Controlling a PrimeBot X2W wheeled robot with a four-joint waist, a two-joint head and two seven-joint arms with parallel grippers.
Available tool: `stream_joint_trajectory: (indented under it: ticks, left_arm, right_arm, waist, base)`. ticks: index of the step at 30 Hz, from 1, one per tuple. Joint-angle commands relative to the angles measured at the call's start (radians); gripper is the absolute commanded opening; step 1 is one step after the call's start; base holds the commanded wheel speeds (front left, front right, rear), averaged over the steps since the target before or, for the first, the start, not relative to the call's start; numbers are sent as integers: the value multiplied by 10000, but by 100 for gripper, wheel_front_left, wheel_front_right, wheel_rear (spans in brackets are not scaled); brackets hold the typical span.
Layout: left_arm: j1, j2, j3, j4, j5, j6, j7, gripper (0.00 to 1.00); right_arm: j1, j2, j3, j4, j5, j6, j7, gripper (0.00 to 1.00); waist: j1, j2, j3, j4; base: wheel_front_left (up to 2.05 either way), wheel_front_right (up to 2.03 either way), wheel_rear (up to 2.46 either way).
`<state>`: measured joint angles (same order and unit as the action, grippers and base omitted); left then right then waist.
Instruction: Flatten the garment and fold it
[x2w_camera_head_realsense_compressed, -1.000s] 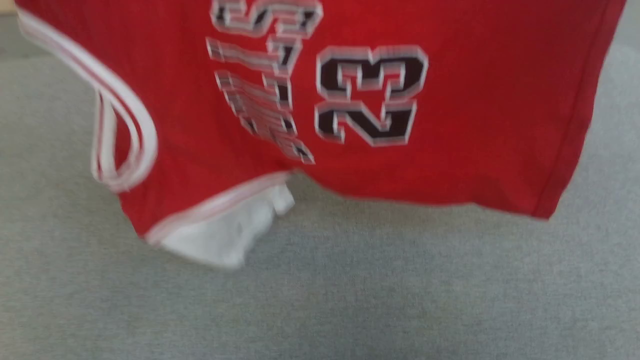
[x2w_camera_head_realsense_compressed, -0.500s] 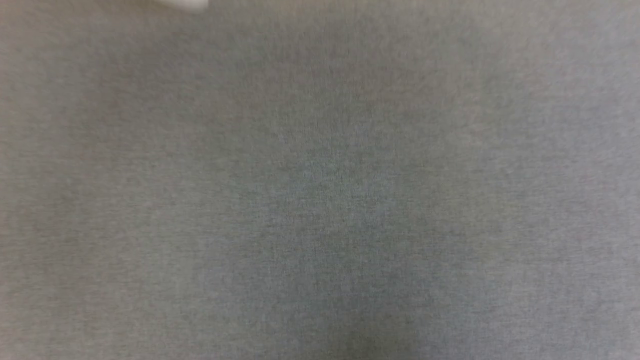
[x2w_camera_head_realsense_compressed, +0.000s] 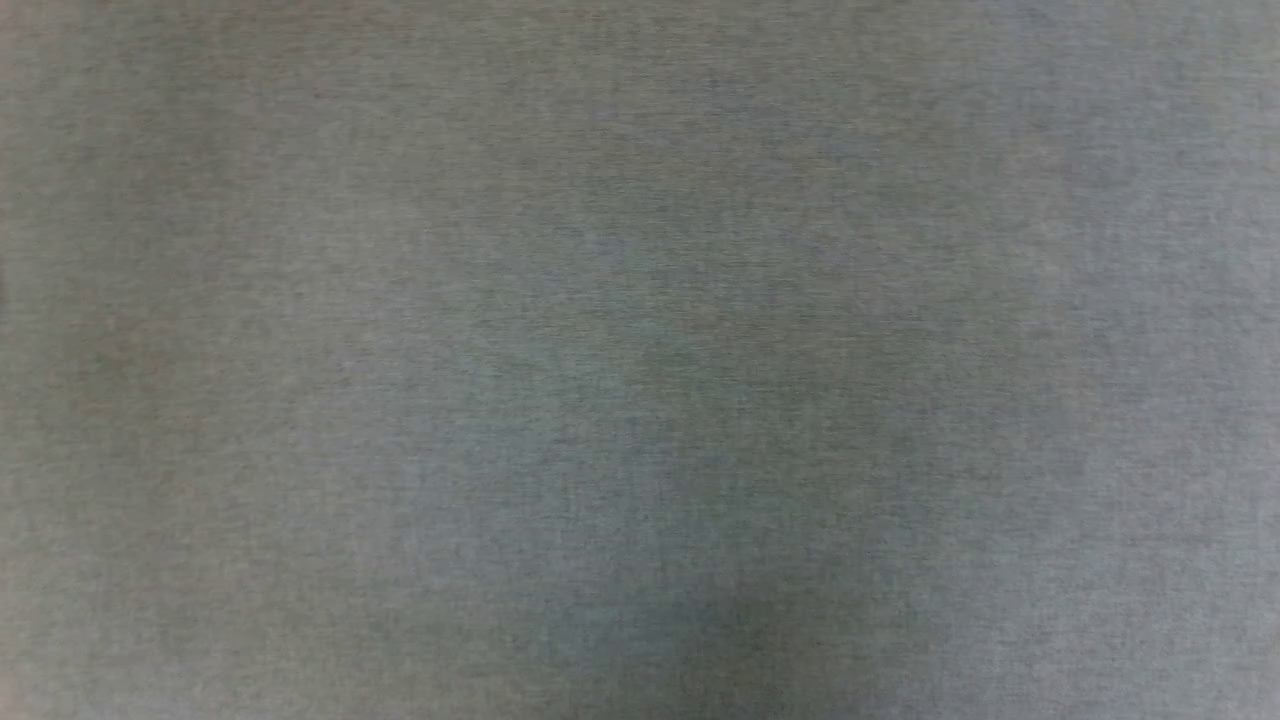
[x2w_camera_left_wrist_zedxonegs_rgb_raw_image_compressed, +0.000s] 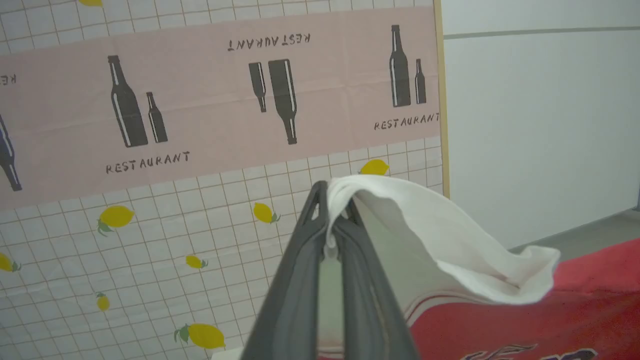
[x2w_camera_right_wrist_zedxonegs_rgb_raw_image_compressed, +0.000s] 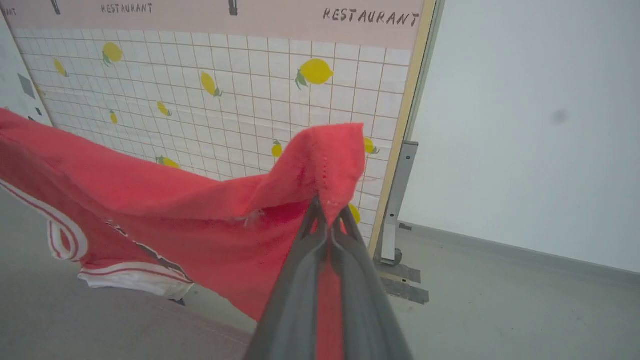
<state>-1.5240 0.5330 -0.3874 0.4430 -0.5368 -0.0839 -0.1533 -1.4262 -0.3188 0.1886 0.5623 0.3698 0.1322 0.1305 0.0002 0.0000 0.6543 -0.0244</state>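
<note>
Grey woven surface (x2w_camera_head_realsense_compressed: 640, 360), plain, spread across my head view. Backdrop, from both wrist cameras: a screen (x2w_camera_right_wrist_zedxonegs_rgb_raw_image_compressed: 250, 100) printed with a white grid and yellow lemons, crossed by a pink band (x2w_camera_left_wrist_zedxonegs_rgb_raw_image_compressed: 200, 115) of dark bottles and the word RESTAURANT; wooden edge, metal foot (x2w_camera_right_wrist_zedxonegs_rgb_raw_image_compressed: 395, 220) on a caster; pale wall (x2w_camera_right_wrist_zedxonegs_rgb_raw_image_compressed: 525, 125) and grey floor (x2w_camera_right_wrist_zedxonegs_rgb_raw_image_compressed: 500, 310) beside it. Item one, left gripper (x2w_camera_left_wrist_zedxonegs_rgb_raw_image_compressed: 332, 220): I see its two dark fingers pressed together, pinching the edge of a white sleeve (x2w_camera_left_wrist_zedxonegs_rgb_raw_image_compressed: 440, 235), which folds over the tips and droops to one side. Item two, right gripper (x2w_camera_right_wrist_zedxonegs_rgb_raw_image_compressed: 327, 222): fingers likewise closed, nipping a red edge that peaks above the tips. Item three, the garment (x2w_camera_right_wrist_zedxonegs_rgb_raw_image_compressed: 175, 215): red, with white-and-red striped trim and part of a dark print showing; it hangs in the air, slung between my two grippers, in front of the screen. Whether its lowest fold touches the grey surface below I cannot tell.
</note>
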Motion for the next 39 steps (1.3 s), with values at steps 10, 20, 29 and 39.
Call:
stream_joint_trajectory:
  ticks: [10,20,29,39]
  left_arm:
    - [5376,-361,-600,-420,-416,620,-750,0]
    - [9980,528,-1048,-1619,-1178,1140,207,0]
    - [13075,1965,-1030,-3687,-2174,1755,1835,0]
    - [15461,2819,-1255,-5589,-3514,2060,3299,0]
  right_arm:
    - [3124,35,1473,589,709,-15,-945,0]
    - [6277,-614,2998,-207,2268,-15,-1297,0]
    - [8619,-1582,3584,-1187,3603,-15,-991,0]
    - [11081,-2710,3751,-2520,5042,-15,563,0]
  waist:
    - [-2,0,-1469,429]
    - [-2,0,-3413,747]
    - [-2,0,-4640,910]
    - [-2,0,-5759,907]
  base:
    - [0,0,0]
    - [0,0,0]
    - [0,0,0]
    - [0,0,0]
